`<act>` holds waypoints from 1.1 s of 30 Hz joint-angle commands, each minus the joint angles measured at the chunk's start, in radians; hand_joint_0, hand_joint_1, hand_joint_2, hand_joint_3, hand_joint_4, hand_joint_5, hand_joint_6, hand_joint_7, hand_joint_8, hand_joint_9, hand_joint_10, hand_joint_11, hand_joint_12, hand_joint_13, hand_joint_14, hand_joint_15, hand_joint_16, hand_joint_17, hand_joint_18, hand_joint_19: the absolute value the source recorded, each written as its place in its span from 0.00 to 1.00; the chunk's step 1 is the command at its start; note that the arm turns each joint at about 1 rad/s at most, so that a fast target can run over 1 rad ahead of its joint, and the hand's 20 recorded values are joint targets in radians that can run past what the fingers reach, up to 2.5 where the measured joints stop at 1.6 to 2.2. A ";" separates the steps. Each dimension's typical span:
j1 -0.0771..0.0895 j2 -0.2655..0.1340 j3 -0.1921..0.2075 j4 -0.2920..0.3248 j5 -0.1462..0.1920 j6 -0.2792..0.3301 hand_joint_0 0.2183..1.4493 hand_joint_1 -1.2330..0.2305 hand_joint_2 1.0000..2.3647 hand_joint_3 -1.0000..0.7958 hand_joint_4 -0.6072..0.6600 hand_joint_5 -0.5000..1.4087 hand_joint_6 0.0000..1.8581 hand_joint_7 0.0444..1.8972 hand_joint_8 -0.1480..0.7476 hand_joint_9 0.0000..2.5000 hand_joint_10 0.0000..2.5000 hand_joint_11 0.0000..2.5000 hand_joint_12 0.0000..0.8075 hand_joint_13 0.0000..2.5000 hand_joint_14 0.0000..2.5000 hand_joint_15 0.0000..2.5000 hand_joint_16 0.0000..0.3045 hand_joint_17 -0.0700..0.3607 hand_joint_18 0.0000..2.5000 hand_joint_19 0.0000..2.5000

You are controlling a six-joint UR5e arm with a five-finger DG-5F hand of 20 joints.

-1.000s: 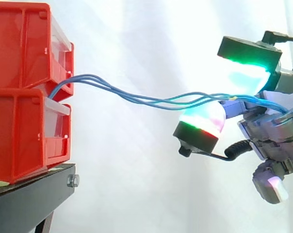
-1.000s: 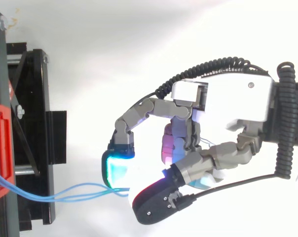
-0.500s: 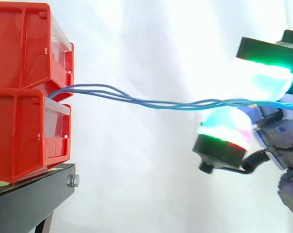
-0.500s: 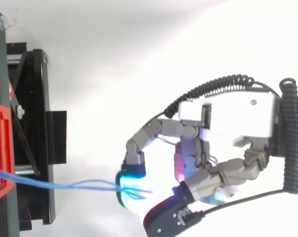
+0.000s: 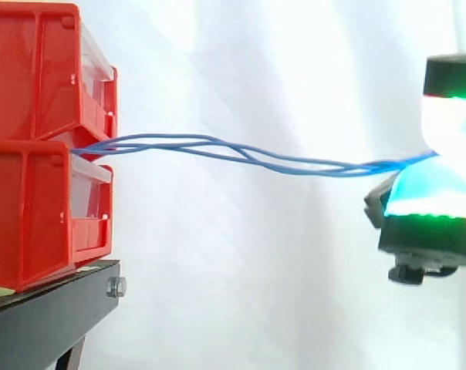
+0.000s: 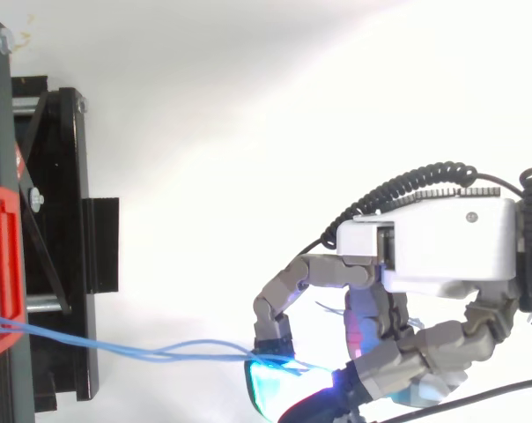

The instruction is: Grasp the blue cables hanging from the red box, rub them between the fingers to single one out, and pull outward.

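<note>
Hand (image 6: 442, 251): one, curled, two glowing pads (image 5: 449, 123) pinching the cables.
Cables (image 5: 248, 156): about three blue strands, loosely twisted; long axis near level, running from between the bins out to the pads.
Bins (image 5: 32, 77): two, red, stacked.
Stand (image 5: 48, 324): one, black, beneath.

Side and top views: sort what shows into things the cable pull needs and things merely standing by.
Job in hand:
blue cables, pinched between glowing pads
hand
stacked red bins the cables run from

Standing by:
black stand
bolt in the stand
white curtain
</note>
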 commanded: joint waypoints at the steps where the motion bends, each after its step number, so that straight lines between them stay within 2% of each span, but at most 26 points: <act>1: -0.006 0.000 0.041 -0.044 -0.001 0.000 0.33 0.37 0.01 0.42 0.52 0.16 0.47 0.52 0.43 0.70 0.00 0.60 0.38 0.70 0.01 0.56 0.16 0.42 0.38 0.30; 5: -0.013 0.000 0.055 -0.042 -0.001 0.000 0.34 0.33 0.01 0.41 0.53 0.16 0.47 0.51 0.43 0.69 0.00 0.60 0.38 0.69 0.01 0.56 0.16 0.42 0.37 0.29; 8: -0.024 0.000 0.078 -0.046 -0.001 -0.006 0.33 0.32 0.01 0.34 0.54 0.16 0.47 0.50 0.44 0.68 0.00 0.60 0.37 0.69 0.01 0.55 0.16 0.42 0.37 0.29; 11: -0.033 0.000 0.093 -0.050 -0.001 -0.010 0.28 0.34 0.00 0.28 0.55 0.15 0.47 0.50 0.44 0.67 0.00 0.59 0.39 0.69 0.01 0.55 0.17 0.43 0.37 0.29; 15: -0.043 -0.001 0.110 -0.050 0.002 -0.024 0.25 0.37 0.00 0.28 0.57 0.15 0.46 0.49 0.46 0.67 0.00 0.58 0.41 0.68 0.01 0.53 0.18 0.44 0.37 0.29; 19: -0.052 -0.001 0.110 -0.044 0.022 -0.058 0.23 0.39 0.00 0.28 0.58 0.15 0.46 0.48 0.47 0.67 0.00 0.56 0.42 0.68 0.01 0.52 0.18 0.45 0.38 0.29; 24: -0.053 -0.001 0.107 -0.038 0.047 -0.113 0.22 0.40 0.00 0.28 0.58 0.15 0.46 0.47 0.46 0.66 0.00 0.56 0.43 0.68 0.01 0.52 0.18 0.46 0.38 0.28; 29: -0.056 -0.001 0.096 -0.026 0.048 -0.127 0.22 0.42 0.00 0.28 0.58 0.15 0.45 0.48 0.47 0.66 0.01 0.56 0.43 0.68 0.01 0.52 0.19 0.46 0.38 0.28; 33: -0.056 -0.001 0.067 0.016 0.048 -0.127 0.22 0.43 0.00 0.28 0.58 0.15 0.45 0.48 0.47 0.66 0.01 0.55 0.44 0.68 0.01 0.51 0.19 0.46 0.38 0.28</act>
